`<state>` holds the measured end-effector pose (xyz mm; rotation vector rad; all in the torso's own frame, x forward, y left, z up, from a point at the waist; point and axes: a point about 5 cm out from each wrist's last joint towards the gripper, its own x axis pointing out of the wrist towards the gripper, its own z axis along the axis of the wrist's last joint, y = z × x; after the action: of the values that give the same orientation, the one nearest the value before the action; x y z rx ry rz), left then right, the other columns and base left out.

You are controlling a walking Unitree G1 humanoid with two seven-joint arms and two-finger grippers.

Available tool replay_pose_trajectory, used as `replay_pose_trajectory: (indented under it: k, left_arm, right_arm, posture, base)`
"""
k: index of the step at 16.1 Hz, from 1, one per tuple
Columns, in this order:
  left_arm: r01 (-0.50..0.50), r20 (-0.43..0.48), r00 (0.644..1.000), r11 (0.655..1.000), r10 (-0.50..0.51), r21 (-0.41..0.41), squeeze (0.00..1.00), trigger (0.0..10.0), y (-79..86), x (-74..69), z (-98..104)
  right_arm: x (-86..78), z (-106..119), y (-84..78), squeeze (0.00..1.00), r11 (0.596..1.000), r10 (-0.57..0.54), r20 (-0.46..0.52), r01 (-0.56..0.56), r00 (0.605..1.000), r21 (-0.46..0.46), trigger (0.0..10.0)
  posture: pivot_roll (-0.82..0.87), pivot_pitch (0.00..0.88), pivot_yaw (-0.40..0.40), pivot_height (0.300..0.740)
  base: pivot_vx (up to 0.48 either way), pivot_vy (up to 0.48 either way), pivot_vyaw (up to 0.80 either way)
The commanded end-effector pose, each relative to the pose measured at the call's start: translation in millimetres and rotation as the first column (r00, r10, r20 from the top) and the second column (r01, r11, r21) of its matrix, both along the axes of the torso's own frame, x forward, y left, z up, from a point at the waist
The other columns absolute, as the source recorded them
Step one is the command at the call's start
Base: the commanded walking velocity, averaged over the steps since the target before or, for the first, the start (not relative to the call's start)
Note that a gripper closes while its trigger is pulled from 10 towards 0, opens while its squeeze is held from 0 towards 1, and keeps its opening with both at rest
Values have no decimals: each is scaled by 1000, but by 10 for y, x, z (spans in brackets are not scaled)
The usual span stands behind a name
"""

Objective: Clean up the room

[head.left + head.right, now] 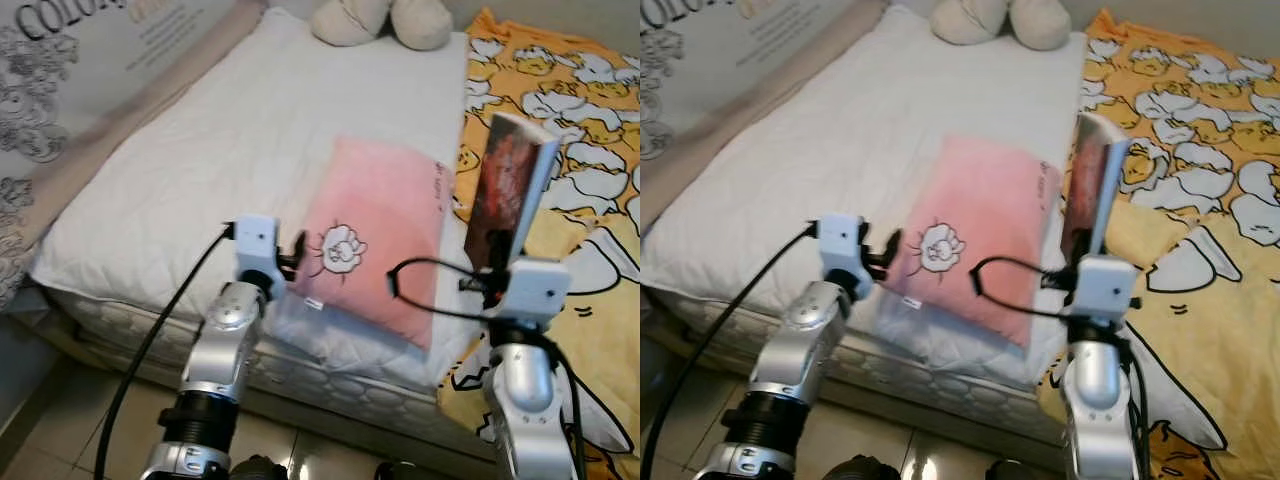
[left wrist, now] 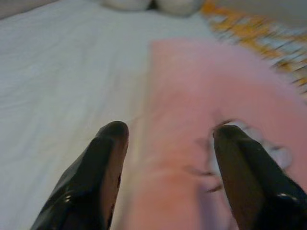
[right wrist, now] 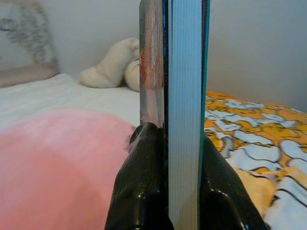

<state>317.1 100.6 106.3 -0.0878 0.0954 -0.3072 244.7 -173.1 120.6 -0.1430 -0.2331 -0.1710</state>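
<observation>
A book (image 1: 508, 190) with a dark red cover stands upright above the bed's right side, and my right gripper (image 1: 492, 285) is shut on its lower edge; the right wrist view shows its white page block (image 3: 184, 96) clamped between the black fingers (image 3: 144, 182). A pink pillow (image 1: 375, 235) with a small white flower print lies on the white mattress (image 1: 200, 160). My left gripper (image 1: 296, 252) is open at the pillow's near left corner, its fingertips (image 2: 112, 143) spread just over the pink fabric.
An orange blanket (image 1: 570, 110) with white ducks covers the bed's right half. A cream plush toy (image 1: 385, 20) lies at the head of the bed. A printed headboard panel (image 1: 60, 60) runs along the left. Tiled floor (image 1: 60, 430) lies below the bed edge.
</observation>
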Motion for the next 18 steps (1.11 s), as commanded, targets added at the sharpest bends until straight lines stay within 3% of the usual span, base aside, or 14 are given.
replay_pose_trajectory:
  k: [1, 3, 6, 13, 15, 16, 18]
  left_arm:
    - [36, 45, 998, 999, -35, -23, 0, 10000, -21, 5, 64]
    - [-15, 62, 998, 1000, 15, -12, 0, 10000, -9, 133, 139]
    - [-21, 76, 997, 1000, 22, -5, 0, 10000, -68, 161, 173]
    - [68, 79, 994, 996, -72, 53, 0, 10000, -139, 261, 163]
    - [97, 75, 992, 993, -102, 65, 0, 10000, -142, 319, 179]
    - [126, 52, 990, 984, -133, 126, 0, 10000, -164, 348, 147]
    - [131, 58, 989, 984, -139, 118, 0, 10000, -173, 386, 179]
  right_arm:
    - [-10, 31, -10, 0, 1000, -8, 27, 8, 1000, -18, 0]
    - [95, -107, -25, 0, 995, 18, -60, -12, 998, 99, 0]
    - [170, -149, 54, 0, 989, 72, -79, -61, 994, 138, 0]
    - [225, -211, 110, 0, 983, 111, -85, -97, 990, 155, 0]
    - [249, -171, 162, 0, 985, 118, -63, -109, 991, 131, 0]
    - [256, -171, 186, 0, 986, 125, -59, -118, 990, 119, 0]
    - [264, -180, 182, 0, 986, 125, -57, -117, 991, 119, 0]
  posture:
    - [-12, 0, 31, 740]
    - [-21, 0, 43, 740]
    - [-11, 0, 40, 740]
    - [-7, 0, 58, 740]
    - [-16, 0, 66, 740]
    - [-20, 0, 68, 740]
    - [-22, 0, 75, 740]
  base:
    - [0, 0, 0]
    - [0, 480, 0]
    - [0, 480, 0]
    - [0, 480, 538]
    - [0, 480, 0]
    - [0, 352, 0]
    - [0, 0, 0]
